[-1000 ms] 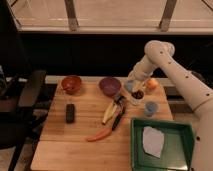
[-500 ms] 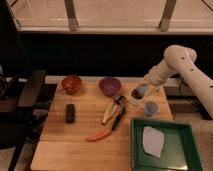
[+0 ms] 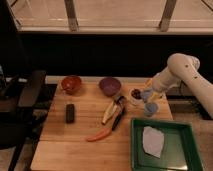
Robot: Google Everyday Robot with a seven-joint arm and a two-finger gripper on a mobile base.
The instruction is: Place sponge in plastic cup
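Observation:
The small light blue plastic cup [image 3: 150, 108] stands upright on the wooden table, right of centre and just behind the green tray. My gripper [image 3: 146, 95] reaches in from the right on the white arm and hangs just above and slightly left of the cup. It is shut on the light blue sponge [image 3: 145, 94], which is lifted off the table and close over the cup's rim. A clear cup with dark red contents [image 3: 135, 93] stands right beside the gripper on its left.
A red bowl [image 3: 71, 84] and a purple bowl [image 3: 109, 85] stand at the back. A black block [image 3: 70, 113] lies at the left. A banana [image 3: 111, 110] and a carrot [image 3: 100, 134] lie mid-table. The green tray [image 3: 187, 150] holds a white cloth [image 3: 152, 141].
The arm has swung back to the right and its elbow has dropped. The gripper with the sponge has shifted from over the clear cup to just above the blue cup.

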